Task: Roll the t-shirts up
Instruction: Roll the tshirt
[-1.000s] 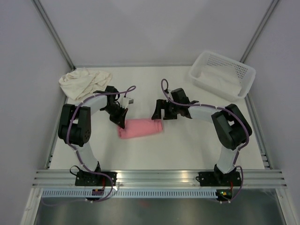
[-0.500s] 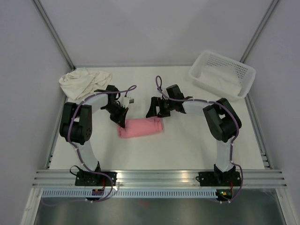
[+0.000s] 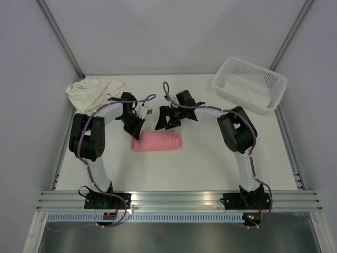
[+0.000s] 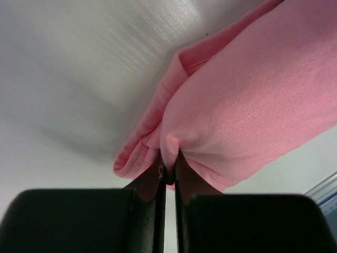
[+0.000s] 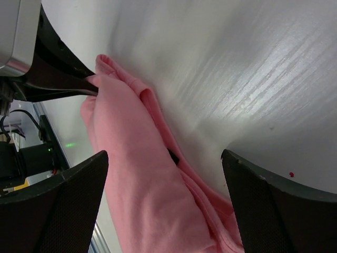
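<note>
The salmon pink t-shirt (image 3: 156, 142) lies as 1 soft, matte cotton roll on the near side of both claws, its long axis running left to right. The left gripper (image 4: 169, 169) is pinched almost closed on a fold at the roll's left end, puckering the fine knit. The right gripper (image 5: 163, 158) is spread wide and holds nothing, poised just beyond the roll's far edge near its middle, so it seems the nearer arm for tucking the layered, hemmed edge. Beyond and left of the left claw, the cream t-shirt (image 3: 95, 90) sits crumpled and unrolled. Well right of the right claw stands a white perforated basket (image 3: 255, 72).
</note>
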Controlling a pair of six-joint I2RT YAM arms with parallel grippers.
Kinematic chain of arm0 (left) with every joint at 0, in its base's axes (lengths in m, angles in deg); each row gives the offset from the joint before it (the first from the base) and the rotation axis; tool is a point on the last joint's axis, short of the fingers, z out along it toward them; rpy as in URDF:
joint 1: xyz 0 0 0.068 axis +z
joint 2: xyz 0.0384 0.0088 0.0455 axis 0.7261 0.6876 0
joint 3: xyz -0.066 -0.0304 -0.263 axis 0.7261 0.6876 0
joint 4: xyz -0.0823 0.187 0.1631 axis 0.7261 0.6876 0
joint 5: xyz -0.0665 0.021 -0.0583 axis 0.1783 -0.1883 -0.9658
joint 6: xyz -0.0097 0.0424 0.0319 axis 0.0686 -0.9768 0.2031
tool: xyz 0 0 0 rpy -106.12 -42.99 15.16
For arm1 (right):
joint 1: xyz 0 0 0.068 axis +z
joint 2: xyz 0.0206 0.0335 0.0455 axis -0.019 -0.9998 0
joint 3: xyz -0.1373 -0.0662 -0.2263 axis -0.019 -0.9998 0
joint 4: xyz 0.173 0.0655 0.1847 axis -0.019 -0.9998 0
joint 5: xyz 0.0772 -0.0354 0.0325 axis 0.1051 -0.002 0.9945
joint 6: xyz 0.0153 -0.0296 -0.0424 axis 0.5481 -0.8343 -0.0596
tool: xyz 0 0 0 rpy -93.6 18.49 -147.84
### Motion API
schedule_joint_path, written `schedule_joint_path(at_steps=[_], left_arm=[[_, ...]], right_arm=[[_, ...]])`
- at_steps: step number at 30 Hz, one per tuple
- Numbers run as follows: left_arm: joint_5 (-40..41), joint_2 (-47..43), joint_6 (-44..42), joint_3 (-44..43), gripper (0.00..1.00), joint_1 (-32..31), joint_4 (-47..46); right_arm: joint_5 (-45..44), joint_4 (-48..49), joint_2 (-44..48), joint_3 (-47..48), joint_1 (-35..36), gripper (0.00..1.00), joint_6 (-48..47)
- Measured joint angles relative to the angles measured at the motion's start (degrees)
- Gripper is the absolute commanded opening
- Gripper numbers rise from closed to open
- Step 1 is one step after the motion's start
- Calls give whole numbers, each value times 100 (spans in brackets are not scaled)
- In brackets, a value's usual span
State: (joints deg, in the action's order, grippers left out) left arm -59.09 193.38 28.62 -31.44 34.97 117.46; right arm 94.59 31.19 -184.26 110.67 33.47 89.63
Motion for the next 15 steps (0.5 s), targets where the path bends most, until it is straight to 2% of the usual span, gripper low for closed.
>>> schedule_joint_path(at_steps=[15], left_arm=[[468, 247, -448, -474, 9, -146, 120]], right_arm=[[708, -299, -529, 680, 168, 89, -96]])
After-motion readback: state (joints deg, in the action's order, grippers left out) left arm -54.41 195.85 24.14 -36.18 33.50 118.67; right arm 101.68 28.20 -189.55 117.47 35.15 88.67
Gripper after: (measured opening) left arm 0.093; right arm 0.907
